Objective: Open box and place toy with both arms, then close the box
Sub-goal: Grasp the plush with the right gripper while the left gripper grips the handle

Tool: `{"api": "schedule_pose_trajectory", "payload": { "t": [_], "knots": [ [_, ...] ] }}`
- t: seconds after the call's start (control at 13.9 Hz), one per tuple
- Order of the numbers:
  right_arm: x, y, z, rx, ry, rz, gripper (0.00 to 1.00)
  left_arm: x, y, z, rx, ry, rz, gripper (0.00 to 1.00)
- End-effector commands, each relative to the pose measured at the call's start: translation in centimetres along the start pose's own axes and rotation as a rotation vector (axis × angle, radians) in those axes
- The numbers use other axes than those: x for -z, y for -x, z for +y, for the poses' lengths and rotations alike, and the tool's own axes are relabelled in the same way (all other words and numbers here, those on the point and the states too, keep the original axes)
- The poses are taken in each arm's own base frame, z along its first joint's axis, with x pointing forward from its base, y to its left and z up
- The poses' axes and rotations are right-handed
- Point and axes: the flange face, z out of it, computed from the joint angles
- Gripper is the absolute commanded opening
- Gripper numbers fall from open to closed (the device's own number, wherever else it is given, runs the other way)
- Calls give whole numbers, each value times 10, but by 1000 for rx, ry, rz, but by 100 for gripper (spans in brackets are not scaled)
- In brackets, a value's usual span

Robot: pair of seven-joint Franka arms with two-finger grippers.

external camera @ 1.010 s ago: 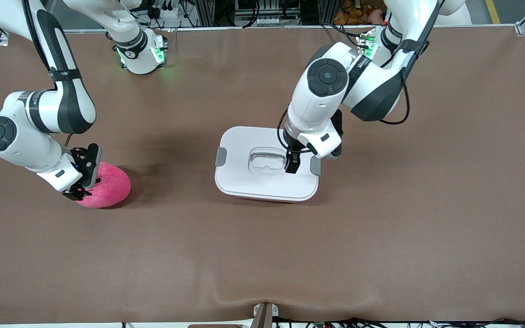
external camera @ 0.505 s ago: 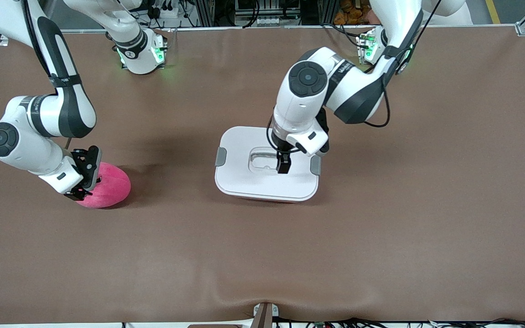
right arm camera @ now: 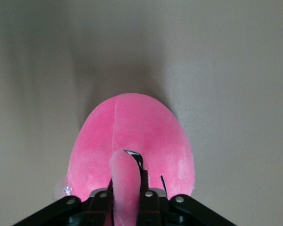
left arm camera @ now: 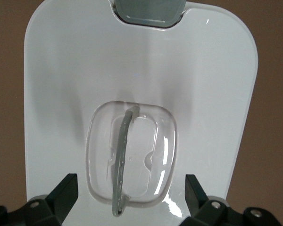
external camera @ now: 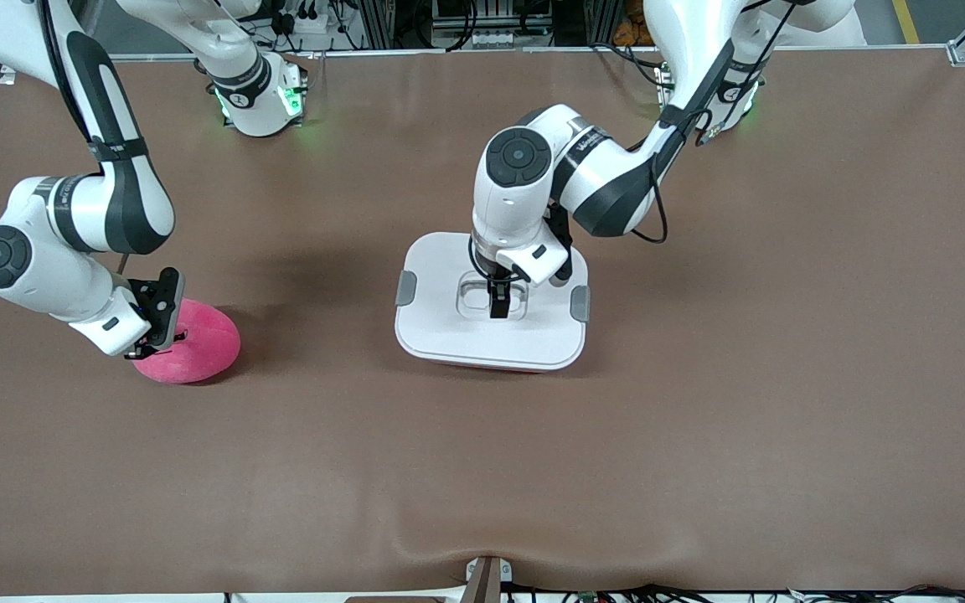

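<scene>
- The box (external camera: 491,335) is sitting near the middle of the brown table (external camera: 700,419), and its white lid (external camera: 449,327) is lying shut on top.
- A grey clip (external camera: 405,288) is showing on the lid's side toward the right arm's end, and another grey clip (external camera: 580,303) is showing on the side toward the left arm's end.
- The left gripper (external camera: 498,306) is hanging right over the clear handle (left arm camera: 121,160) in the middle of the lid.
- Its two fingers (left arm camera: 63,195) are standing wide apart, one on each side of the handle, and they are holding nothing.
- The toy (external camera: 193,343) is lying on the table toward the right arm's end, well apart from the box.
- The right gripper (external camera: 156,339) is squeezing tight on the toy, pinching a small pink bump (right arm camera: 125,181) of plush between its fingers.
- The toy is touching the table under the gripper.
</scene>
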Motion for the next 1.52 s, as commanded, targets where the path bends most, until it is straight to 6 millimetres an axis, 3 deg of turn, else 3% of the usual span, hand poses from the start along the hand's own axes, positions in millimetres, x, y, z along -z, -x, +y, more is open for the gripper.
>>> {"api": "schedule_pose_trajectory", "payload": {
  "t": [0.0, 0.22, 0.43, 0.58, 0.79, 1.15, 1.3, 1.44],
  "knots": [
    [-1, 14, 1, -27, 4, 5, 0, -12, 14, -5, -11, 30, 25, 100],
    [10, 18, 5, -132, 16, 6, 0, -22, 16, -6, 0, 38, 32, 100],
    [34, 17, 15, -282, 13, 5, 0, -25, 17, -7, 10, 40, 31, 100],
    [47, 14, 17, -415, -10, 0, 0, -25, 17, -7, 13, 39, 30, 89],
    [76, -11, 26, -522, 4, 1, 0, -25, 17, -7, 48, 38, 28, 70],
    [104, -81, 21, -763, -35, 4, 0, -21, 21, -10, 50, 49, 29, 70],
    [114, -91, 19, -839, -68, 32, 0, -20, 22, -11, 29, 54, 32, 41],
    [121, -95, 19, -897, -93, 54, 0, -20, 22, -11, 21, 54, 32, 37]
  ]
}}
